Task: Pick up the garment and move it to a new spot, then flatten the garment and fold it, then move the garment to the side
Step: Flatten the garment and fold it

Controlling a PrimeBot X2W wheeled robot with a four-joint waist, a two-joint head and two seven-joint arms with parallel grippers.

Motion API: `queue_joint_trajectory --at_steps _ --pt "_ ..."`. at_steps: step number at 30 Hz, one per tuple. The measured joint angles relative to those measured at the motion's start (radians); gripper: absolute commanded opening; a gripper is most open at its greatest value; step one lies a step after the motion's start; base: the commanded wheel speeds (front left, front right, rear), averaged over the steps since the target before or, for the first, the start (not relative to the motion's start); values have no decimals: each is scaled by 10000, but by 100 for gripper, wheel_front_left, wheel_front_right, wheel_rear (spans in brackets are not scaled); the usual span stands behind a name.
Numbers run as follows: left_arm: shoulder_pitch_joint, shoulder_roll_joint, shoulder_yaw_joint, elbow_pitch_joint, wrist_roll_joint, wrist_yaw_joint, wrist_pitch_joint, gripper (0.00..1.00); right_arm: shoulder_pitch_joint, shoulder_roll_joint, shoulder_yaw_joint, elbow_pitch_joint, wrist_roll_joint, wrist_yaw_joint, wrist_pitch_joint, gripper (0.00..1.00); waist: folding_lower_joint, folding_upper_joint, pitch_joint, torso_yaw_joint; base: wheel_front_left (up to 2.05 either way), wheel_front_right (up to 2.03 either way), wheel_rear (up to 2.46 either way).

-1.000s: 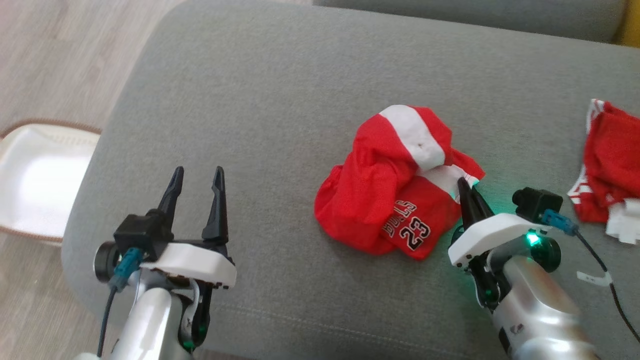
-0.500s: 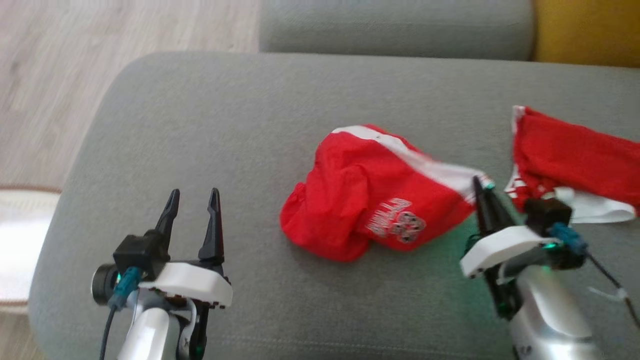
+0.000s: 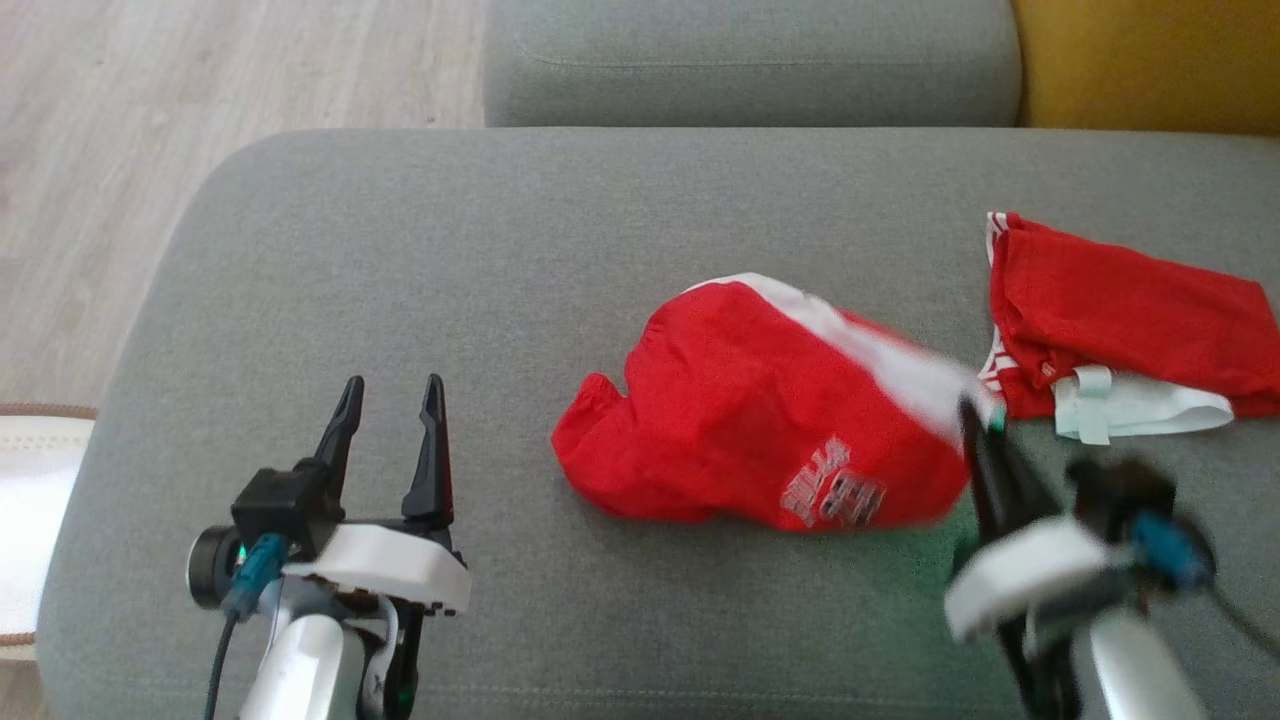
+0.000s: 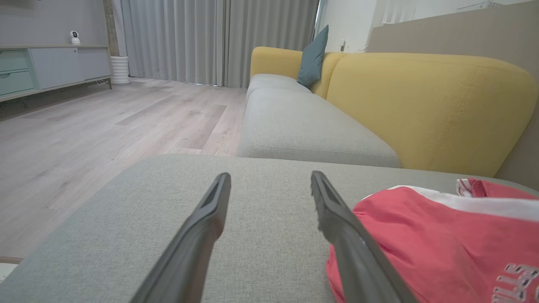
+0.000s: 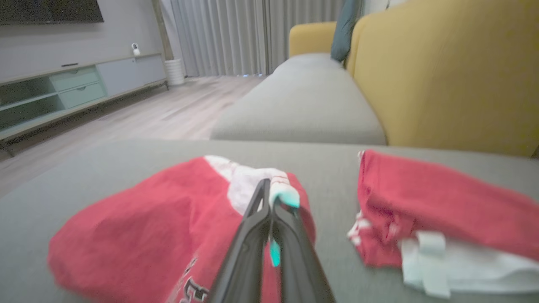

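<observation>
While clamped on the white band (image 5: 248,181) of the garment (image 3: 760,420), fingers pressed together with cloth between them, treat the right hand (image 3: 972,415) as holding only a thin edge. Find that garment heaped red on the grey sofa cushion (image 3: 500,250), right of centre in the head view, its right corner pulled out toward the closed fingers.

Expect light, limp fabric: no stiffness, sure to sag and trail from any single hold, and likely to slide easily over the cushion weave. Take hold at a hem, the white band or a corner, never in the middle of the heap. Use two holds well apart for flattening.

Note the left hand (image 3: 392,385) low over the cushion's left part, fingers spread apart, gripping nothing, well clear of the cloth. Mind the second red garment (image 3: 1120,300) just beside the pinched corner, near enough to snag.

As for containers, see a pale tub (image 3: 30,500) on the floor past the cushion's left end; cannot tell its contents.
</observation>
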Motion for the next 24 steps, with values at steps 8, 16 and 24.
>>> queue_joint_trajectory --at_steps 8,16,24 --pt "-14 -2 6 44 0 0 0 100 1649 35 322 -138 656 0 286 0 0 0 121 -244 0 0 0" --pt "-22 -6 4 90 0 -4 0 100 1623 35 -90 104 765 0 84 100 0 0 120 -370 0 0 0" --pt "-22 -6 -15 127 0 -4 0 100 1395 35 -752 -715 863 0 -316 100 0 0 72 -313 0 0 0"
